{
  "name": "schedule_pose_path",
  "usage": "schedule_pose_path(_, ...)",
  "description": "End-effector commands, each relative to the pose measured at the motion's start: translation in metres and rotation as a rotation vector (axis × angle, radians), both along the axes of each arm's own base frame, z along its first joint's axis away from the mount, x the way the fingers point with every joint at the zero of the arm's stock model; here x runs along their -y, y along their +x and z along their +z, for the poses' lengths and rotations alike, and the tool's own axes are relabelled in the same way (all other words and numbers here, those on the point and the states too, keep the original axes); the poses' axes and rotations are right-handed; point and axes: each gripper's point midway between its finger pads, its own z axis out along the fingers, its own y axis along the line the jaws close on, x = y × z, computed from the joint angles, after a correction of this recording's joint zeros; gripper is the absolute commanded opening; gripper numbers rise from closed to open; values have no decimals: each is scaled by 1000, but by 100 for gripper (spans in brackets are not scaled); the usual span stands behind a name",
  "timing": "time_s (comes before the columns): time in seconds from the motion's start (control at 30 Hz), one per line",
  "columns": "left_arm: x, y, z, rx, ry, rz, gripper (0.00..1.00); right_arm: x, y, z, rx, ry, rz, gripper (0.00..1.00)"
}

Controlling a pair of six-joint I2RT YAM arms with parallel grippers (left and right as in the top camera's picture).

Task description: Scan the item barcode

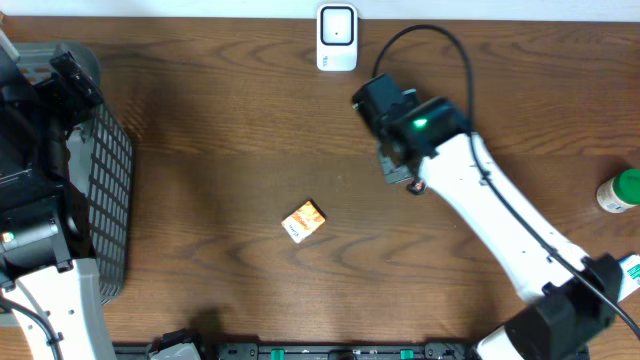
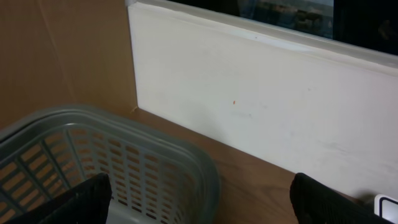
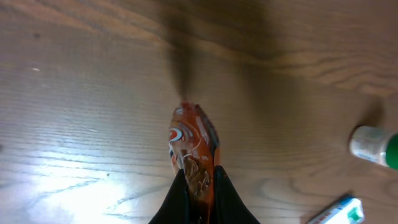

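The right pincer [image 3: 198,190] is clamped narrow on a red-orange sachet [image 3: 193,146], holding it over the wooden desk [image 3: 74,124]. It is near the white scanner [image 1: 337,38] at the desk's far edge, but not yet in front of it. Another orange packet [image 1: 303,221] lies loose mid-desk. The left pincer [image 2: 200,186] hangs wide and empty above a grey basket [image 2: 124,149]. The step in hand appears to be setting down the sachet. Next, the right pincer likely opens and leaves the sachet on the desk.
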Motion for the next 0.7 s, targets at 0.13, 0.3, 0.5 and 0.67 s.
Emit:
schedule_pose_path(0.13,3,1,2,9,-8,-10,91,-20,3,-59,-40,-346,92,1)
schedule_pose_path(0.3,3,1,2,8,-8,-10,91,-60,-22,-107,-125,-398,202,1)
schedule_pose_path(0.5,3,1,2,8,-8,-10,91,-127,-62,-142,-166,-272,338,38)
schedule_pose_path(0.67,3,1,2,8,-8,-10,91,-157,-81,-151,-194,-155,366,90)
